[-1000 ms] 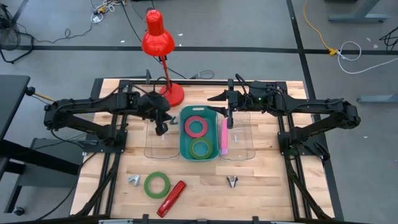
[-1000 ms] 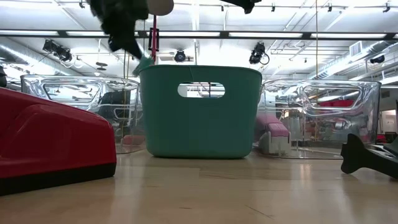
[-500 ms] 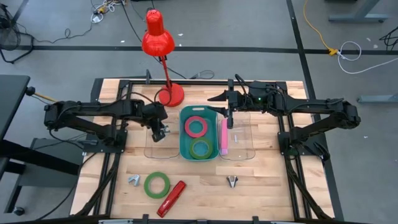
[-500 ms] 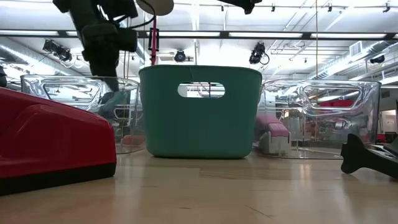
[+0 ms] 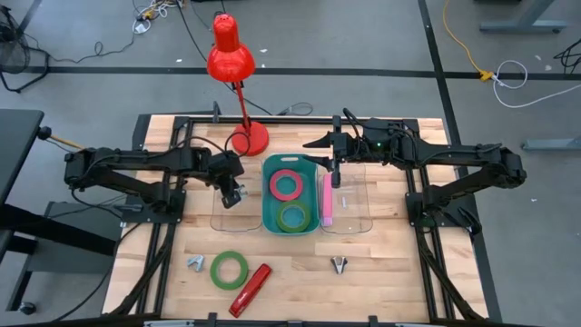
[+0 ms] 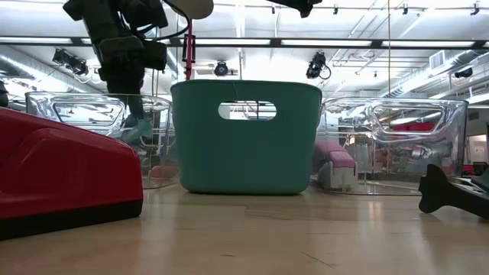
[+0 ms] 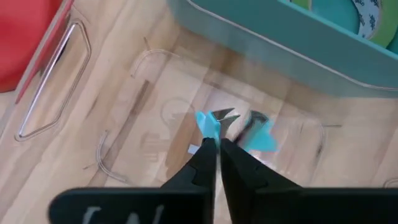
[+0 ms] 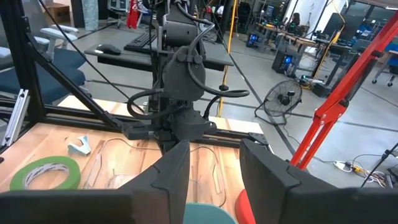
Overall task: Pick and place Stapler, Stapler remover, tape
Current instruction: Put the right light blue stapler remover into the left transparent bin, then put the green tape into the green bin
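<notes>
Dropping the blue staple remover [image 7: 214, 121] into the clear bin [image 5: 221, 218], left claw [image 7: 217, 146] pinching it needs to open.

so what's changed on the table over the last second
The left gripper carried a small blue staple remover away from the teal bin and lowered it into the left clear bin; it is still pinched between the fingers. The right gripper, tape rolls, pink stapler and loose table items stayed put.
</notes>
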Available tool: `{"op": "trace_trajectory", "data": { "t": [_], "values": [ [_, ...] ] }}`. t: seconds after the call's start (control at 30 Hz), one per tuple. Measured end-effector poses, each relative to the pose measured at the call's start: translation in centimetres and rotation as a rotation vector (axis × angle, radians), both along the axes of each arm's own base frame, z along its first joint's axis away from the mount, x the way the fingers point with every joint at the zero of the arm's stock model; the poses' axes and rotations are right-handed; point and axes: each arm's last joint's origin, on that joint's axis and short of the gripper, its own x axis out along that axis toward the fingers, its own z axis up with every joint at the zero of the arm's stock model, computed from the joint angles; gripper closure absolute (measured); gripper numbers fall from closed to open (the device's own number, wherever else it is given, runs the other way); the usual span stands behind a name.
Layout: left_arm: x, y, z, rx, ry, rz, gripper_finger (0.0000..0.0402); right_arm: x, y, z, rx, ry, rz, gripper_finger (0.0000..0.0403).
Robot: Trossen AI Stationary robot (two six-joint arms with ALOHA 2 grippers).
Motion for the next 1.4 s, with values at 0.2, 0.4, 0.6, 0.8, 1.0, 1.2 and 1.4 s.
{"op": "trace_trajectory", "data": {
  "t": [0.2, 0.4, 0.6, 0.8, 1.0, 1.2, 1.4],
  "values": [
    [0.0, 0.1, 0.0, 0.019, 0.001, 0.032, 0.0314, 0.0, 0.0, 0.0, 0.0, 0.0, 0.0, 0.0261],
    [0.0, 0.1, 0.0, 0.027, 0.003, 0.036, 0.0253, 0.0, 0.0, 0.0, 0.0, 0.001, 0.0, 0.0261],
    [0.0, 0.1, 1.7, -0.001, 0.011, 0.05, 0.022, 0.0, 0.0, 0.0, 0.0, 0.001, 0.0, 0.0261],
    [0.2, -0.5, 5.5, -0.051, -0.029, 0.009, 0.0213, 0.0, 0.0, 0.0, 0.0, 0.001, 0.0, 0.0261],
    [0.1, -2.7, 8.8, -0.07, -0.058, -0.138, 0.0213, 0.0, 0.0, 0.0, 0.0, 0.001, 0.0, 0.0261],
    [-0.9, -5.7, 9.4, -0.092, 0.027, -0.256, 0.0213, 0.0, 0.0, 0.0, 0.0, 0.001, 0.0, 0.0261],
    [-1.6, -8.6, 9.2, -0.162, 0.051, -0.241, 0.0213, 0.0, 0.0, 0.0, 0.0, 0.001, 0.0, 0.0261]
  ]
}}
